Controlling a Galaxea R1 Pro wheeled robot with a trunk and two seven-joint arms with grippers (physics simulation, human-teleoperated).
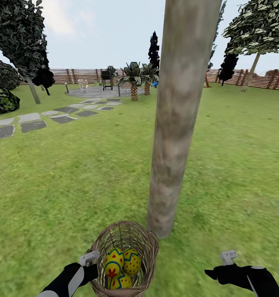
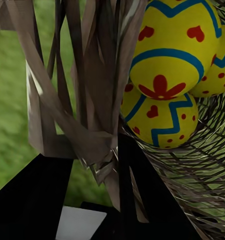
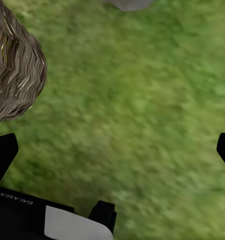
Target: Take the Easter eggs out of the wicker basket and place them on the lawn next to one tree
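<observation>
Your left gripper (image 1: pixel 90 259) pinches the basket (image 1: pixel 145 243) by its rim, just beside the tree (image 1: pixel 176 123). Inside it, three yellow eggs (image 1: pixel 123 264) with red flowers and blue zigzags touch. Your right gripper (image 1: pixel 228 258) hangs spread over the lawn (image 1: pixel 238 173).

Eggs (image 1: pixel 119 267) in basket (image 1: pixel 145 241), basket on lawn (image 1: pixel 73 181) just before tree (image 1: pixel 176 123)
</observation>
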